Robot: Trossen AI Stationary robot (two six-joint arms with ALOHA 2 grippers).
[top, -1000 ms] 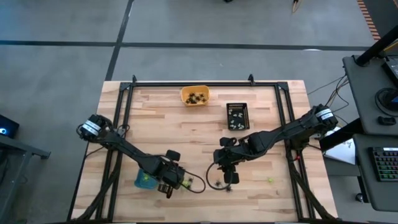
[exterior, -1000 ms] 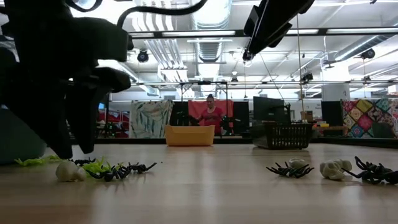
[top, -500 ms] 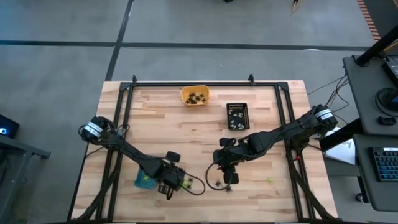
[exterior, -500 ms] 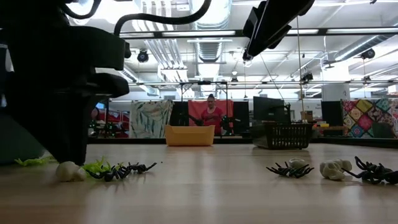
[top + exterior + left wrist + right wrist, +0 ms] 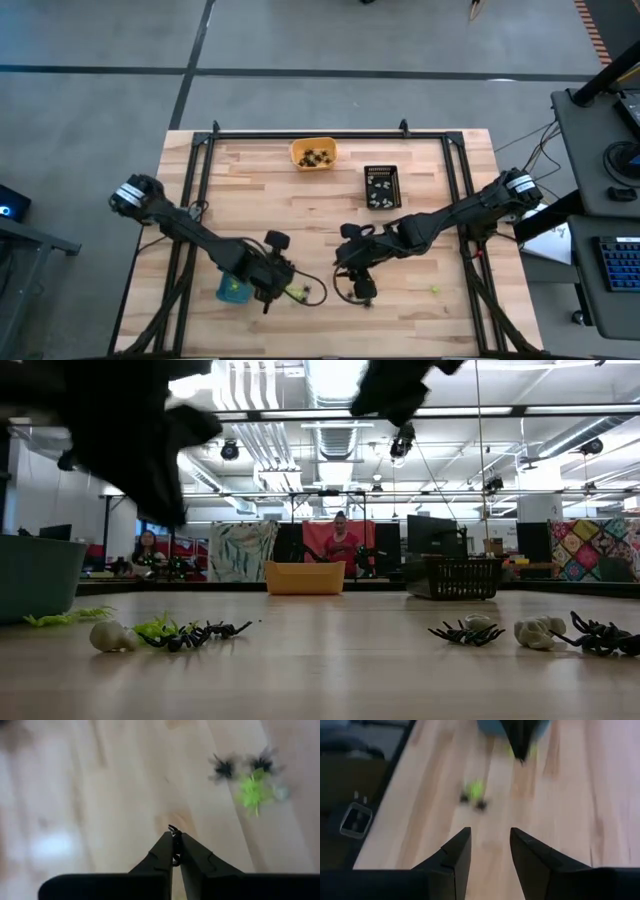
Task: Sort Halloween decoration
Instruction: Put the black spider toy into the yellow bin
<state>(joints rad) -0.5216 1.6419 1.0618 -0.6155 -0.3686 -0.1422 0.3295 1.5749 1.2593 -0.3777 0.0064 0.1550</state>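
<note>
A wooden table (image 5: 300, 200) with a black frame is seen from above on a grey floor; in the low view a workshop room is shown behind it, with a person in red (image 5: 338, 540) far at the back and another person (image 5: 146, 548) seated at the left.

At the far side of the table an orange tray (image 5: 313, 153) and, to its right, a black tray (image 5: 381, 186) are placed, both with small trinkets inside; a blue tray (image 5: 233, 289) is found near the front left, partly covered by the left arm.

The left gripper (image 5: 173, 846) is held above the table just right of the blue tray; its fingers are pressed together on a small black spider trinket (image 5: 173, 831), of which only a little is seen between the tips. Beside it on the wood a cluster of lime-green and black trinkets (image 5: 250, 780) is lying, also visible from above (image 5: 297, 293).

The right gripper (image 5: 487, 851) is placed near the table's front centre, raised over the wood; its fingers are spread apart and nothing is held between them.

In the low view more decoration is lying on the table: a whitish piece (image 5: 110, 636) and black spiders (image 5: 195, 634) at the left; spiders (image 5: 465, 632) and a whitish piece (image 5: 538, 632) at the right.
</note>
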